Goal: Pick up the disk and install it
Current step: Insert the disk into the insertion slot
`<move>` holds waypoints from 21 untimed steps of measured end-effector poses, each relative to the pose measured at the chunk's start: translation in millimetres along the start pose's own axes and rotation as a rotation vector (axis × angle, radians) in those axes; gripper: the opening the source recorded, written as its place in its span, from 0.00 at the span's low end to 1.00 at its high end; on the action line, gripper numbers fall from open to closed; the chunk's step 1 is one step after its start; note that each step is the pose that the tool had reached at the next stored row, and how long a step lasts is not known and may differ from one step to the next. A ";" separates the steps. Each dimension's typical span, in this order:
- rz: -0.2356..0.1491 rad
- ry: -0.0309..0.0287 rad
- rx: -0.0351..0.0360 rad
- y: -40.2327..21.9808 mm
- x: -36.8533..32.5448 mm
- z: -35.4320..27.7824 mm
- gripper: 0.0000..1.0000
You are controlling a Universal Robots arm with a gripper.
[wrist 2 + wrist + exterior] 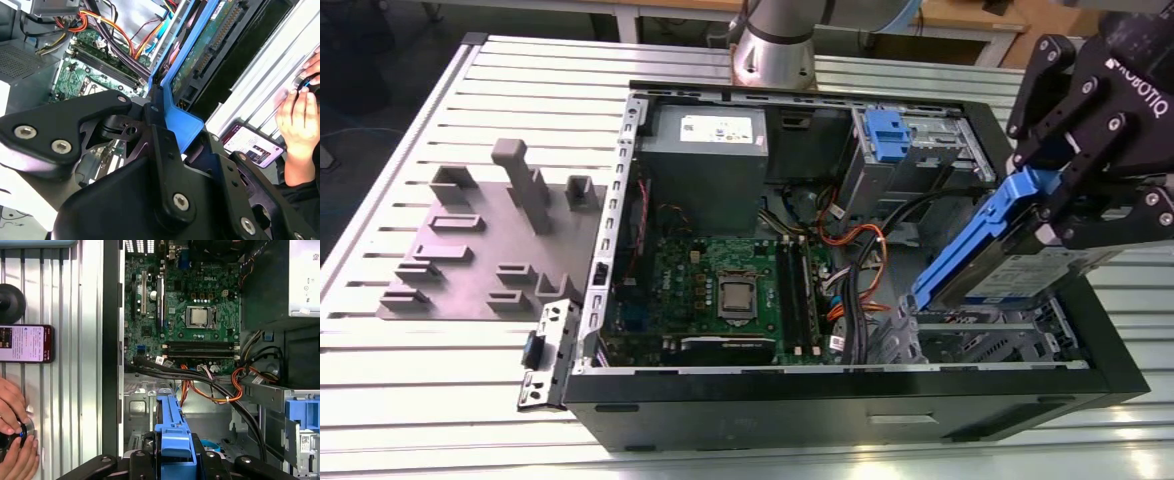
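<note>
Disk (983, 255) gripped by pincer (1075, 205) over PC case (854, 388) w/ motherboard (720, 290) inside.

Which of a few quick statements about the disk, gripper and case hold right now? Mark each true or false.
The gripper is shut on the disk. True.
The disk lies flat on the table. False: it is held tilted over the open computer case.
The motherboard is exposed. True.
A person's hand reaches inside the case. False: the hand is outside the case, over the table, near a phone.
</note>
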State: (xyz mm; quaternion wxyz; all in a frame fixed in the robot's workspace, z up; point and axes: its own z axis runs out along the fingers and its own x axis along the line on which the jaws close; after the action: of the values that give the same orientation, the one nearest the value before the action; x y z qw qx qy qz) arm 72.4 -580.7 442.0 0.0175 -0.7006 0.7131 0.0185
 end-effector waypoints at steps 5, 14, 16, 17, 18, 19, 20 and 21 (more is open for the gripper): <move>0.002 -0.0001 0.0001 -1.3 0.2 5.2 0.37; 0.002 0.0000 0.0001 -1.6 0.8 11.1 0.37; 0.002 -0.0001 0.0002 -1.7 0.9 12.1 0.37; 0.002 -0.0001 0.0002 -1.7 0.9 12.7 0.37; 0.002 -0.0001 0.0001 -1.7 1.0 13.3 0.37; 0.002 -0.0001 0.0001 -1.8 1.0 13.9 0.37; 0.002 0.0000 0.0001 -1.9 1.0 14.2 0.37; 0.002 0.0000 0.0001 -1.9 1.0 14.3 0.37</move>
State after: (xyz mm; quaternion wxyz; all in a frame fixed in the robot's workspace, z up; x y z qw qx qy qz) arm 74.2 -581.0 427.6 0.0175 -0.6998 0.7138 0.0185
